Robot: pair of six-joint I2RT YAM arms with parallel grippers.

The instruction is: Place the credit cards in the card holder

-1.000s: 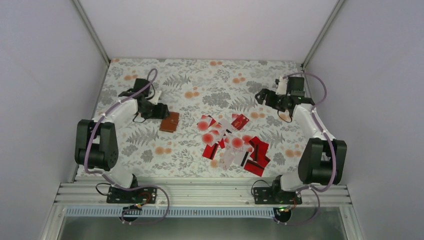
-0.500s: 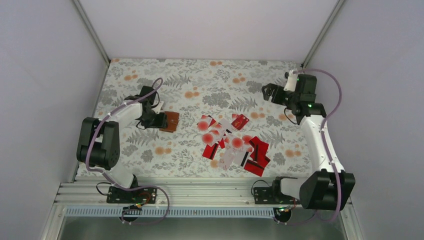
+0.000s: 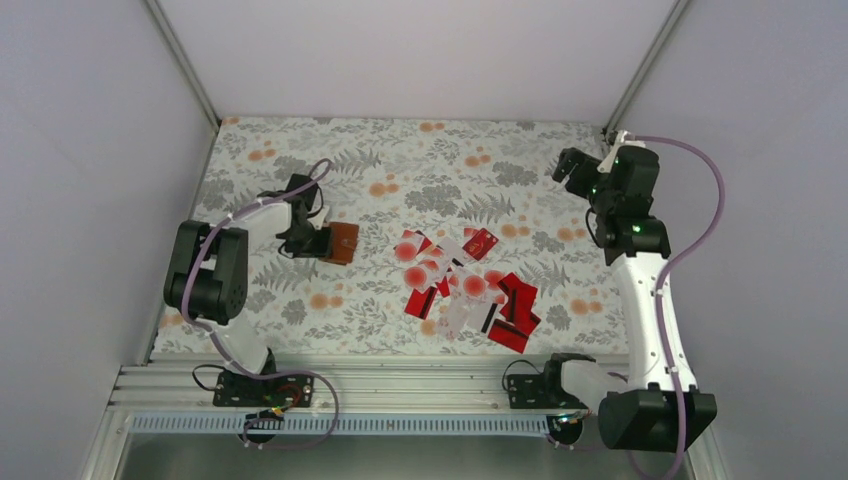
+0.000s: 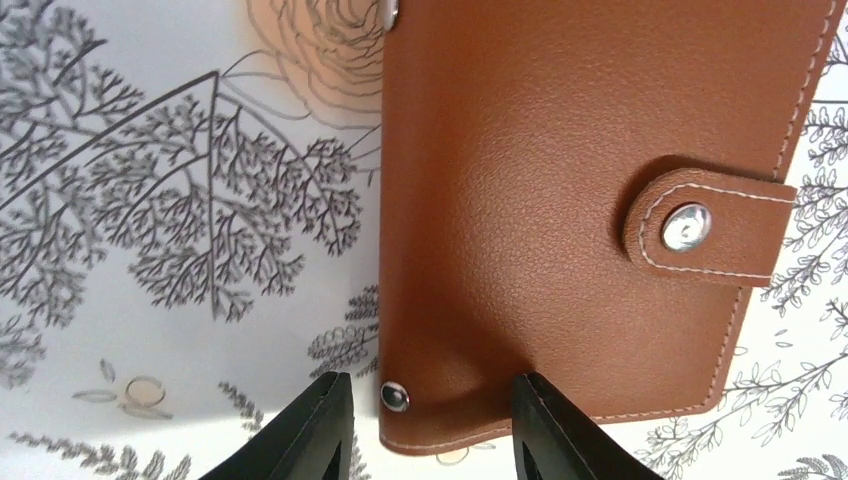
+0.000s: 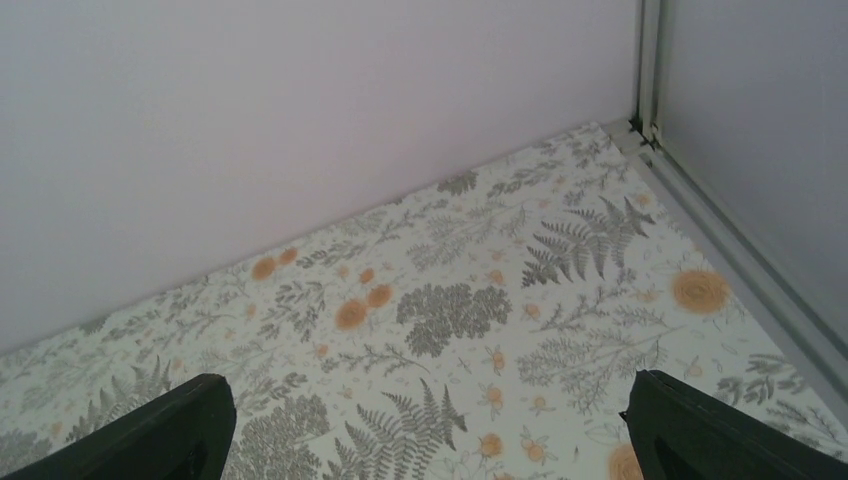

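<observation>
The card holder (image 4: 580, 200) lies snapped shut on the table (image 3: 420, 160), its far edge cut off in the left wrist view. The left end effector (image 4: 432, 430) straddles its studded corner with fingers partly spread, one clear of the leather. The credit cards (image 3: 465, 285) lie scattered to the holder's right. Farther right, the right end effector (image 5: 428, 430) gapes wide and empty, its fingertips in view.

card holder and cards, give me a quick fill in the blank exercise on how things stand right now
1. The brown card holder lies ____, its strap snapped down.
2. The left gripper has a finger on either side of one ____ of the card holder.
3. The right gripper stands ____ above the floral table, holding nothing.
4. In the top view, the credit cards lie scattered to the ____ of the card holder.

Missing words: closed; corner; open; right
</observation>
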